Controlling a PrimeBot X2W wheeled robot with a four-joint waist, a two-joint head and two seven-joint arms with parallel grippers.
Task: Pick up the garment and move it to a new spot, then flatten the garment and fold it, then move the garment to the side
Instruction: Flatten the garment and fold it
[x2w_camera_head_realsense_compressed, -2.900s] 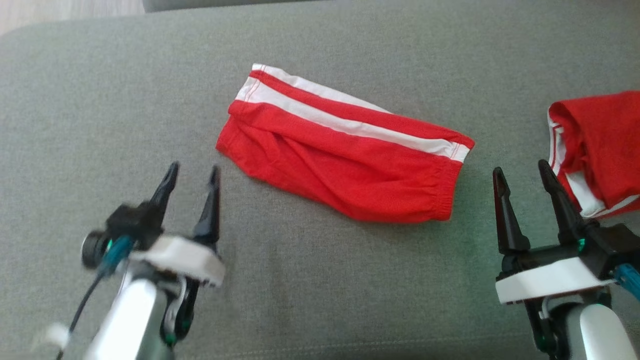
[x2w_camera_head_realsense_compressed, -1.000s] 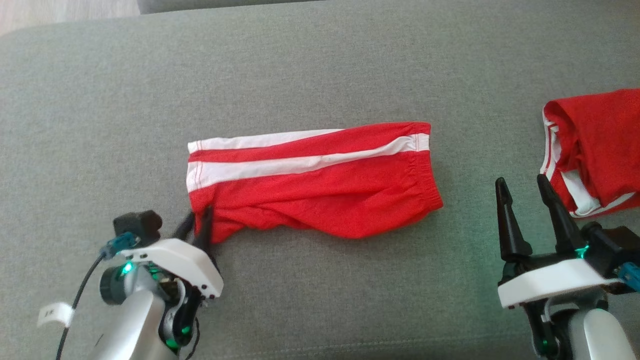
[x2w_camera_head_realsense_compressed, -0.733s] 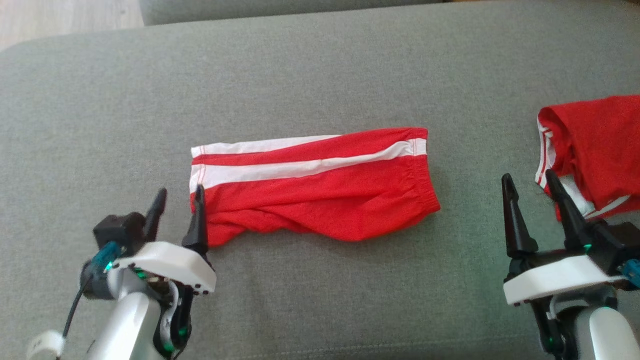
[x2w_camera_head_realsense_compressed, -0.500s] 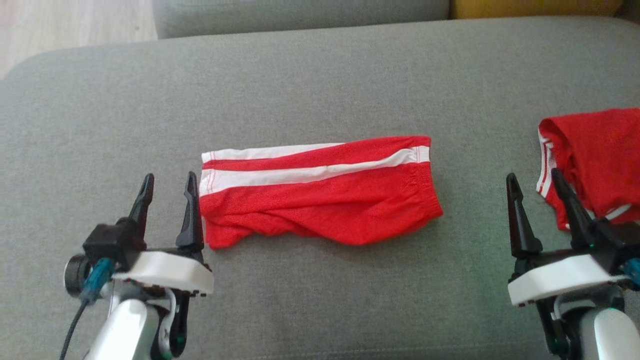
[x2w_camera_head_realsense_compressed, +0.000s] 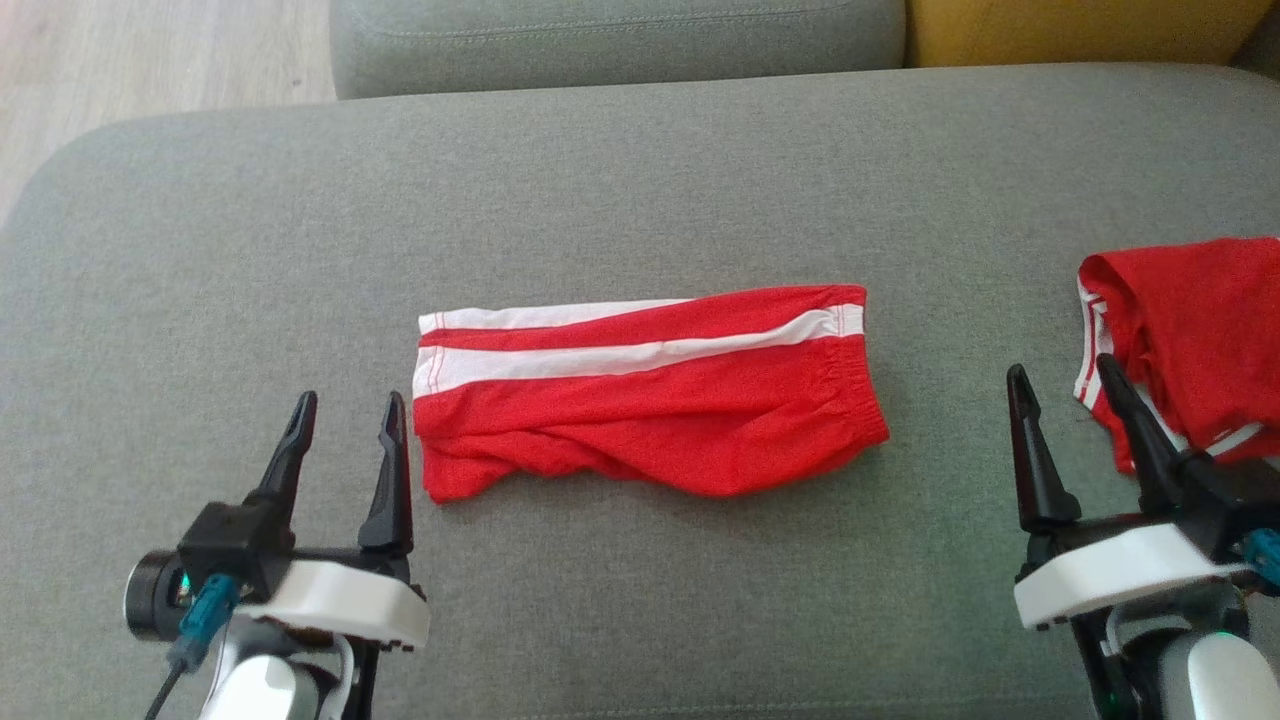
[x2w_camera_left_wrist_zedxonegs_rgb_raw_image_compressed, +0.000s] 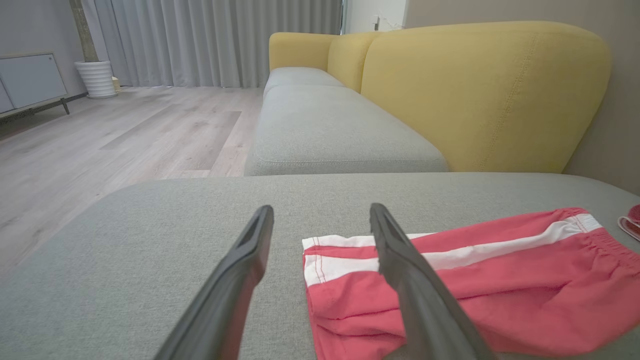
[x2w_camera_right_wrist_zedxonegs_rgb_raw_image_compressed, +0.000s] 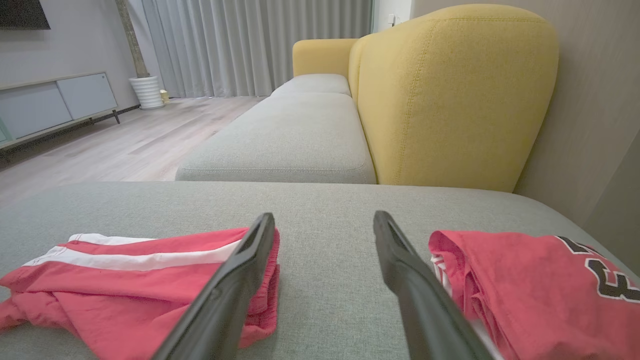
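I've got the red shorts (x2w_camera_head_realsense_compressed: 650, 400) lying mid-seat on the grey sofa cushion (x2w_camera_head_realsense_compressed: 640, 180). They're folded lengthwise into a long strip w/ two white stripes along the far edge. Elastic waistband is at the R end, leg hem at the L end. The near edge is rumpled w/ a few creases. The shorts lie free of both grippers.

L gripper (x2w_camera_head_realsense_compressed: 348, 402) is at lower L in head view, fingers pointing away from me. Its jaws are spread wide w/ only grey fabric btwn them. The inner finger is just beside the hem end of the shorts and looks apart from it, but I can't be sure. In L wrist view that finger crosses in front of the hem corner.

R gripper (x2w_camera_head_realsense_compressed: 1062, 368) is at lower R, jaws also wide apart and empty. It sits btwn the waistband end and a second red garment (x2w_camera_head_realsense_compressed: 1190, 330) bunched at the R edge of the seat. R wrist view shows black-and-white lettering on that one. The outer finger overlaps it in head view; can't tell if they touch.

Beyond the seat there's another grey cushion (x2w_camera_head_realsense_compressed: 600, 40), a yellow backrest (x2w_camera_head_realsense_compressed: 1070, 30) and pale wood floor (x2w_camera_head_realsense_compressed: 150, 60) at far L.
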